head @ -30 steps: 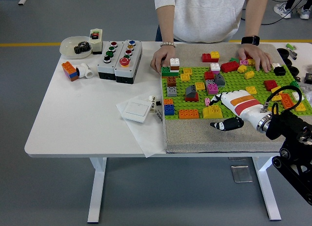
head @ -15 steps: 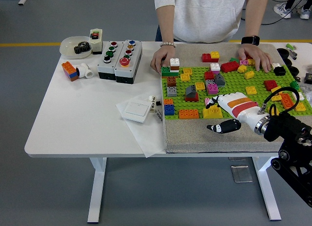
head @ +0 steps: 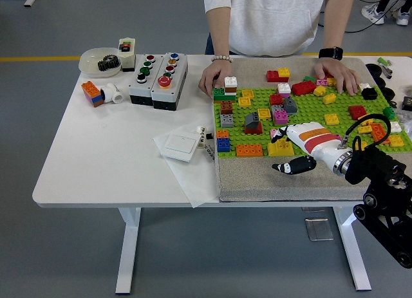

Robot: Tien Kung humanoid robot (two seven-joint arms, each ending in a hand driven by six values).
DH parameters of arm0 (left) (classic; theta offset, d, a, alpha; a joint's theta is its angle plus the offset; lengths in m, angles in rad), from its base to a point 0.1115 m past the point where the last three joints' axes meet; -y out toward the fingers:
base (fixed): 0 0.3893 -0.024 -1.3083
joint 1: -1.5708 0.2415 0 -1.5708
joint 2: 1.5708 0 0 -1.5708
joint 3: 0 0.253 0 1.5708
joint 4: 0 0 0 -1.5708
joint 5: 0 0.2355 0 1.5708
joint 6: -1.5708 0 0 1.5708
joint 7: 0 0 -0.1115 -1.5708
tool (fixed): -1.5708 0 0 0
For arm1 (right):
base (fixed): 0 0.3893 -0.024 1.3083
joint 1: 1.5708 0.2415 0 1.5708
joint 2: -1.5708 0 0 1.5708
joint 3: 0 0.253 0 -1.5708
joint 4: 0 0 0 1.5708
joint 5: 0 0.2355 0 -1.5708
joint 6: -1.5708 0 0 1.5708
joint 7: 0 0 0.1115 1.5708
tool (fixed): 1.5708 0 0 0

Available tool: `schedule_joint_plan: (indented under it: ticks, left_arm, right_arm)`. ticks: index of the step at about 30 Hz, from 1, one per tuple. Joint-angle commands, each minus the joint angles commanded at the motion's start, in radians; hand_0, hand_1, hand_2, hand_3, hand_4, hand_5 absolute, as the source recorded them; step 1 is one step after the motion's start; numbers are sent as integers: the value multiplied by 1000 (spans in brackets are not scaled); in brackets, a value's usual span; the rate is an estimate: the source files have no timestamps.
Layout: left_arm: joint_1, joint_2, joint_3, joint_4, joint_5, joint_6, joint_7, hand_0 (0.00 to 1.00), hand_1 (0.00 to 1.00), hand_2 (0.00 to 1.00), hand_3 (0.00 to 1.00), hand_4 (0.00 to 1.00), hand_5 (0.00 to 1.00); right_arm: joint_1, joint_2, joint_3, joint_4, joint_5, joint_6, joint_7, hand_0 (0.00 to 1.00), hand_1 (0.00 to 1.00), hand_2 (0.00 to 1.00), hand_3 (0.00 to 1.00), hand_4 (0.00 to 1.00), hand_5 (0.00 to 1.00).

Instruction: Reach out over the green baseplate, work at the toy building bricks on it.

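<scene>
The green baseplate point(head: 309, 114) lies on a grey mat and carries several coloured bricks. My right hand point(head: 280, 152), white with orange stripes, reaches in from the right over the plate's front edge. Its fingers point(head: 290, 133) lie over the far side of a yellow brick point(head: 280, 147) in the front row. The black thumb point(head: 293, 166) hangs over the mat in front of that brick, apart from it. The hand is open and holds nothing. An orange brick point(head: 249, 150) and a blue brick point(head: 223, 144) stand just left of the yellow one. My left arm is out of view.
A person stands at the far side, one hand point(head: 212, 79) on the plate's far left corner, the other point(head: 338, 76) on its far right edge. A button box point(head: 158, 79), a white switch point(head: 178, 145) on paper, and a bowl point(head: 100, 61) are left of the mat point(head: 257, 179).
My right hand has slid a little to the left along the plate's front edge, and the thumb has dropped slightly lower over the mat. The person's hands have not moved.
</scene>
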Motion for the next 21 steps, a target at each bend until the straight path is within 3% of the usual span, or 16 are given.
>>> schedule_joint_plan:
  ticks: [21]
  left_arm:
    - [4, 1, -11, 0, 22, 1, 9, 865, 874, 878, 744, 739, 643]
  right_arm:
    - [5, 10, -12, -45, -5, 0, 3, 596, 631, 699, 641, 883, 371]
